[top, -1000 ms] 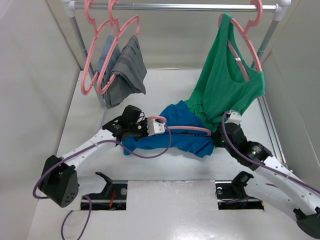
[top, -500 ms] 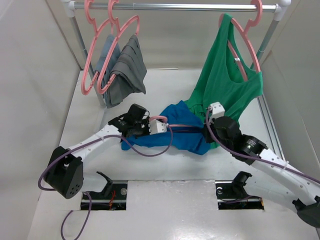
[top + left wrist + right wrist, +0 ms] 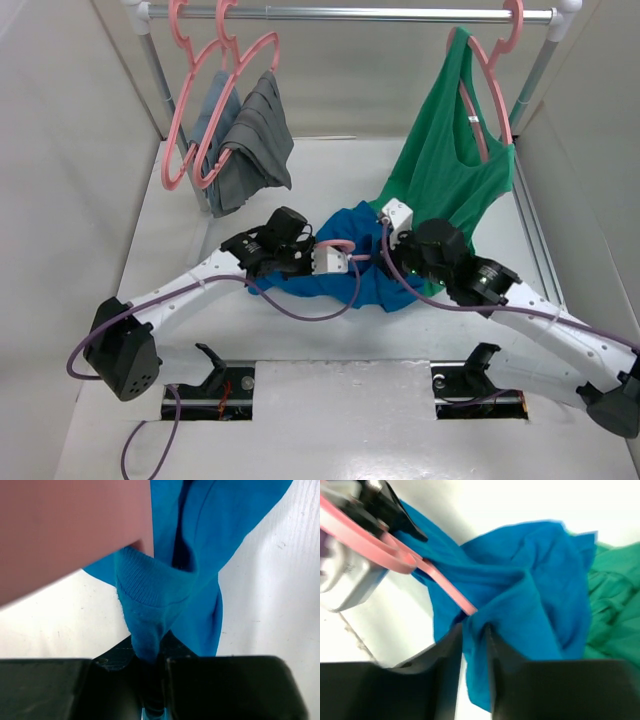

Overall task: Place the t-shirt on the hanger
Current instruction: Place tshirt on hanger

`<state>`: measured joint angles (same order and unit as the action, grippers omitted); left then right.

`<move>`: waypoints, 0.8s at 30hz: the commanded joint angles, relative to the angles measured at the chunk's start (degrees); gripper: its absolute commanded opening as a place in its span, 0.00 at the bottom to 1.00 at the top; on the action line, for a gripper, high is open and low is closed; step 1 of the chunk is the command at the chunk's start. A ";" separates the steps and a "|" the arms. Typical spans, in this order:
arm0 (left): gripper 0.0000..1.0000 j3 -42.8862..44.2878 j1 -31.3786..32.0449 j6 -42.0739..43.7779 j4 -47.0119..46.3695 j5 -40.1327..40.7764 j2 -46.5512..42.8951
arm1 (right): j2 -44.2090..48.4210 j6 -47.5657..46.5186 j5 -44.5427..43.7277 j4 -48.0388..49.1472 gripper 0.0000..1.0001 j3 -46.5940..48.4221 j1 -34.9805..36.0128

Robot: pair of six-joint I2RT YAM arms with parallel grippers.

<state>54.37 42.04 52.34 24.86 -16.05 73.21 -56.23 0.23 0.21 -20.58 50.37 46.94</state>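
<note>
The t-shirt (image 3: 372,283) lies bunched on the table (image 3: 300,170) between the two grippers. The left gripper (image 3: 150,664) has its jaws nearly closed, pinching a ribbed edge of the shirt, with the hanger (image 3: 65,530) a blur just above them. The right gripper (image 3: 474,630) has narrow jaws opening around a blue fold, and the hanger's bar meets their tips. The green top (image 3: 450,170) hangs just behind them.

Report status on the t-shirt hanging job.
Left gripper shut on t-shirt collar; right gripper opening at its fold. Pink hanger arm partly inside shirt. Green tank top hangs close behind right arm.
</note>
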 commanded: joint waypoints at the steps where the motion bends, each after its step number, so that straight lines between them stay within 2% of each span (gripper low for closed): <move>1: 0.00 0.39 0.59 3.81 0.10 -1.35 -2.80 | 3.93 -3.30 -0.65 -1.73 0.33 5.35 0.35; 2: 0.00 0.39 0.59 4.35 0.10 -0.65 -2.81 | 3.93 -4.26 -0.65 -3.22 0.50 6.83 0.35; 4: 0.00 0.39 0.59 5.14 -0.52 -0.65 -2.81 | 3.93 -7.60 2.06 -8.58 0.58 9.03 0.35; 5: 0.00 0.39 0.59 5.67 -0.52 -0.65 -2.81 | 3.93 -8.57 2.95 -10.52 0.67 10.26 0.35; 7: 0.00 0.39 0.59 6.63 -0.52 -0.65 -2.81 | 2.70 -11.11 4.44 -14.64 0.72 13.78 0.35; 11: 0.00 0.39 0.59 8.04 -0.52 -4.41 -2.81 | -0.01 -15.08 10.76 -14.06 0.72 15.11 0.35; 16: 0.00 1.53 0.59 8.66 0.10 -7.94 -3.95 | -3.80 -16.23 18.95 -8.96 0.69 11.86 0.35; 20: 0.00 1.53 0.59 8.66 0.71 -9.35 -3.95 | -7.40 -16.75 20.10 -5.80 0.68 11.25 0.96; 24: 0.00 1.53 0.59 7.35 0.71 -9.87 -4.48 | -8.54 -16.14 15.09 -3.34 0.62 10.10 0.96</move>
<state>54.37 42.33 60.14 26.15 -22.22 71.07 -64.95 -15.49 16.51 -29.54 60.49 47.35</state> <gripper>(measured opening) 0.064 0.630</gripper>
